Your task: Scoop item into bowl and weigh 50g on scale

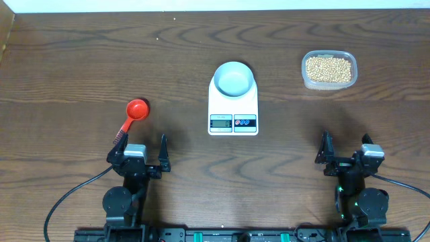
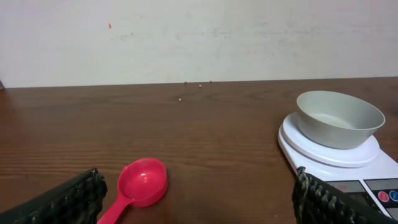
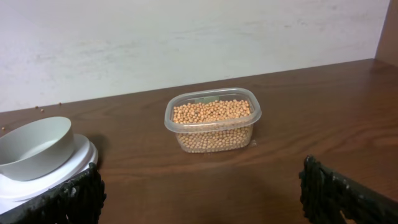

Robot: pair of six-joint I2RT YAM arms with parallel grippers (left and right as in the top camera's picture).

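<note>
The pale blue-white bowl [image 1: 234, 78] sits empty on the white scale [image 1: 233, 107] at the table's middle; both show in the left wrist view, bowl [image 2: 339, 118] on scale [image 2: 323, 152]. The tan-yellow beans [image 1: 328, 68] fill a clear plastic tub [image 1: 306, 79] at the back right, also in the right wrist view [image 3: 212, 112]. A red scoop [image 1: 136, 110] lies on the table left of the scale, its cup [image 2: 143, 181] just ahead of my left gripper [image 2: 198, 202]. My left gripper [image 1: 142, 149] is open and empty. My right gripper [image 1: 347, 149] is open and empty, well short of the tub.
A few stray beans [image 2: 200, 86] lie near the back wall. The wall edge runs along the table's far side. The bowl and scale also appear at the left of the right wrist view [image 3: 34, 149].
</note>
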